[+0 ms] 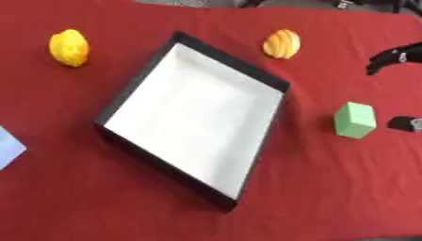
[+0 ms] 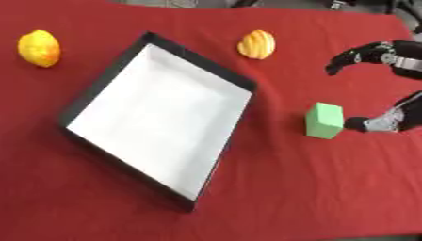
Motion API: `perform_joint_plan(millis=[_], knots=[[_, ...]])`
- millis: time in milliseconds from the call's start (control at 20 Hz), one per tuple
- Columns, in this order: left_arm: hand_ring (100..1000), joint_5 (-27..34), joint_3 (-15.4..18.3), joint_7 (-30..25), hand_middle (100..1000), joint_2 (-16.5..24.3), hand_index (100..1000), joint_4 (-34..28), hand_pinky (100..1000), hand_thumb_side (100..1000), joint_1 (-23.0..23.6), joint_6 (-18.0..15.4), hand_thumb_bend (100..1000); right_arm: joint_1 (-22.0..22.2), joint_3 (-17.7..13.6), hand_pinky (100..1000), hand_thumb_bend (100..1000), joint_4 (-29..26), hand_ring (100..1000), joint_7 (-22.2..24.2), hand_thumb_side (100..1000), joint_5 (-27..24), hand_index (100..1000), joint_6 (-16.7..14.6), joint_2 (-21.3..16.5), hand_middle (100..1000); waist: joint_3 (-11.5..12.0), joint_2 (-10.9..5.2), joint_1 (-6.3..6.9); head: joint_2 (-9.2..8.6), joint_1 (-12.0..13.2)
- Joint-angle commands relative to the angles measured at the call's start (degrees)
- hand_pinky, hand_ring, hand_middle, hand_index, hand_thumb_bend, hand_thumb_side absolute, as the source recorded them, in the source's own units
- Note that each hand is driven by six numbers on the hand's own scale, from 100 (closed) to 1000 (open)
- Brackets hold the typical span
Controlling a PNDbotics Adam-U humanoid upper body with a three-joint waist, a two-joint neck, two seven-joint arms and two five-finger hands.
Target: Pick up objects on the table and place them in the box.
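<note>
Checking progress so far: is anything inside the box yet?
No, the box shows only its bare white floor, while the green block, yellow fruit and croissant sit outside on the red cloth.

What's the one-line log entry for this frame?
right hand: open beside green block, no grasp yet | box: empty | left hand: out of view

You have a bench (image 1: pixel 346 197) covered in red cloth. A shallow box (image 1: pixel 232 63) with black walls and a white inside lies on it near the middle, turned askew, with nothing in it. Beyond its far-left side you see a yellow lemon-like fruit (image 1: pixel 69 47), well apart from the box. Near the far-right corner of the box lies a golden ribbed croissant (image 1: pixel 282 44). To the right of the box stands a green block (image 1: pixel 354 120). At your left edge a pale blue object (image 1: pixel 8 147) shows only partly.
</note>
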Motion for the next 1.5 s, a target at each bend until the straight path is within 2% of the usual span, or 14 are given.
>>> perform_joint_plan(millis=[50, 350, 750, 1400, 1500], knots=[[643, 0.17, 0.09, -0.24, 760, 0.84, 860, -0.78, 887, 778, -0.74, -0.06, 137, -0.73, 0.04, 989, 454, 1.48, 950, 1.16, 400, 1.05, 903, 0.62, -0.96, 779, 0.13, -1.50, 1.00, -0.52, -0.51], [643, 0.16, -0.24, -0.67, 760, 0.43, 856, -0.72, 888, 781, -0.84, 0.14, 137, -1.60, 1.19, 990, 453, 4.36, 952, 2.57, 390, 1.62, 915, 2.31, 0.54, 781, 0.45, -1.38, 1.14, -0.61, -1.26], [644, -0.01, -0.40, -0.98, 761, -0.03, 851, -0.56, 889, 786, -0.83, 0.38, 138, -2.90, 2.08, 995, 443, 7.64, 955, 5.92, 290, 0.12, 922, 3.21, 3.40, 767, 0.90, -1.08, 1.33, -0.60, -2.08], [643, 0.02, -0.68, -1.45, 760, -0.79, 844, -0.50, 891, 789, -0.87, 0.70, 137, -6.50, 2.95, 996, 429, 12.92, 963, 6.96, 278, 0.80, 922, 3.84, 5.97, 781, 1.46, -0.59, 1.48, -0.84, -3.20], [643, -0.01, -0.66, -1.45, 760, -0.88, 843, -0.49, 891, 791, -0.82, 0.71, 140, -6.90, 2.98, 997, 438, 13.89, 965, 6.92, 300, 1.12, 922, 3.60, 6.39, 787, 1.52, -0.50, 1.53, -0.92, -3.29]])
